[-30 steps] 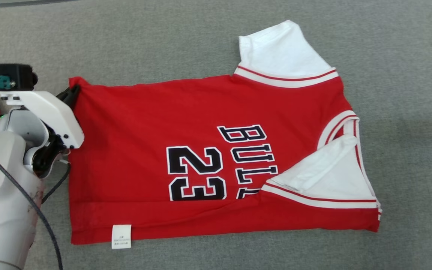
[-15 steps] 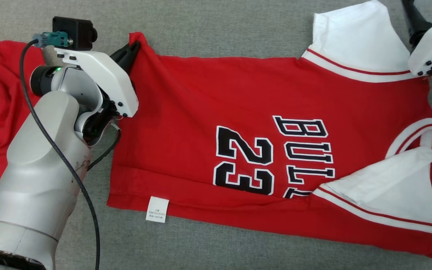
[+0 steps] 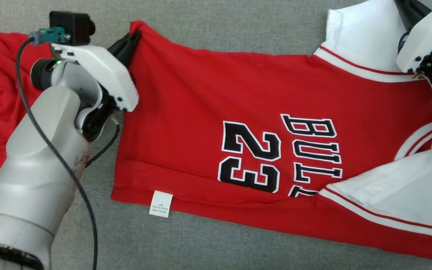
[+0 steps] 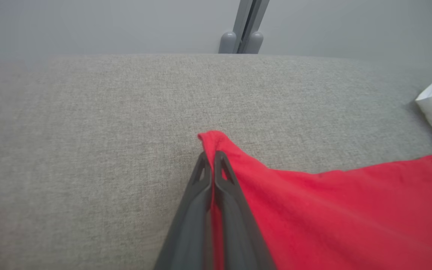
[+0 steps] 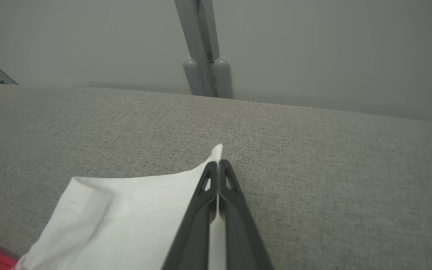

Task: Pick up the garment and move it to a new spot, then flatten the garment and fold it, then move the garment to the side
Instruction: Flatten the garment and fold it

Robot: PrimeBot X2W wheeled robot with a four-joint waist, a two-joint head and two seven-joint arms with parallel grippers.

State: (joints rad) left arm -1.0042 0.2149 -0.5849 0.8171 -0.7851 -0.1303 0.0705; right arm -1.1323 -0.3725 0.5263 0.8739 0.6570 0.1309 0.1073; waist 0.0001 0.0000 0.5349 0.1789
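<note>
The red jersey (image 3: 186,112), white-sleeved, printed "23", lies folded lengthwise on grey fabric (image 3: 219,26); mostly flat; label showing.

Pale grey, rounded left forearm (image 3: 32,180), scuffed with brownish flecks near the wrist. Angular white wrist shell (image 3: 103,75) dotted with small black screws, topped by a black camera block (image 3: 71,24) with a teal plug (image 3: 49,36) and a thin black cable (image 3: 93,243); tiny green light (image 3: 55,62) alongside. Left tool (image 4: 210,155): two long dark grey fingers (image 4: 189,210), triangular cut-outs near the tips. Right tool (image 5: 219,163) alike, with a matching white right shell (image 3: 424,33).
</note>
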